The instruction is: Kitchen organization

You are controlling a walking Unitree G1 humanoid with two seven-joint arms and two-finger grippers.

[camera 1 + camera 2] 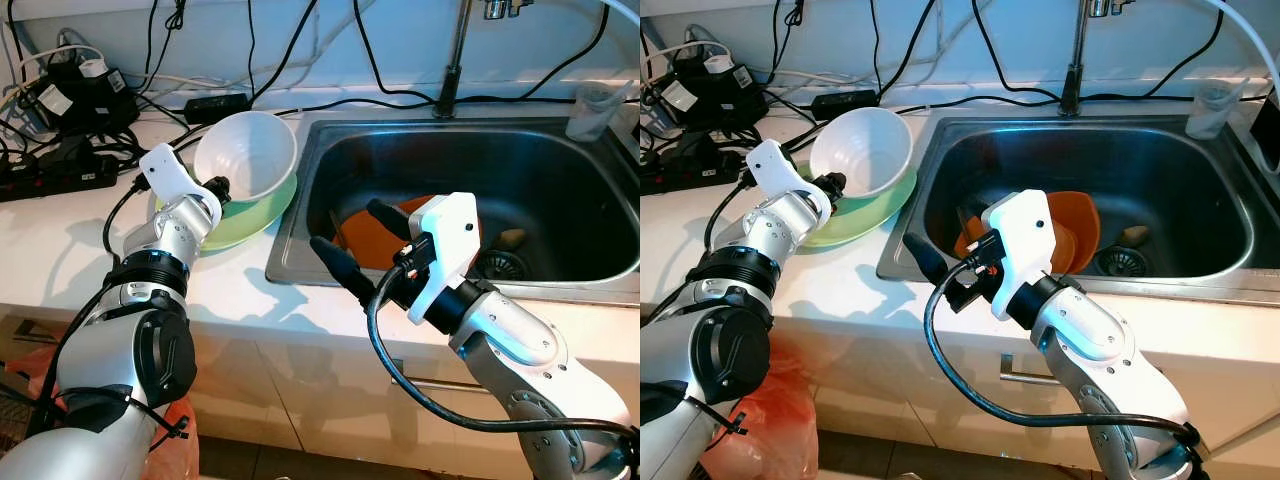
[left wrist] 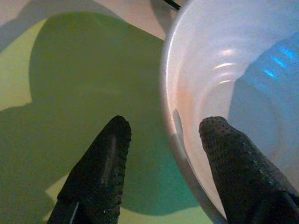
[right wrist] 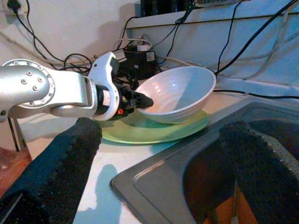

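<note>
Left pincer (image 2: 163, 154) straddles the rim of the white ribbed ceramic bowl (image 1: 245, 153), one finger inside, one outside, still open around it. The bowl sits tilted on the pale green round plate (image 1: 262, 213) on the white surface (image 1: 70, 250), just beside the steel sink (image 1: 330, 150).

Right pincer (image 1: 360, 240) hovers spread wide and empty over the sink's near edge, above an orange dish (image 1: 1080, 230).

Risk: a thin rim grip may slip, so the tilted bowl drops, or drags the plate toward the sink.

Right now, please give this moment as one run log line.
left end effector: straddling rim of white bowl, tilted on green plate | right end effector: open, at sink edge
</note>
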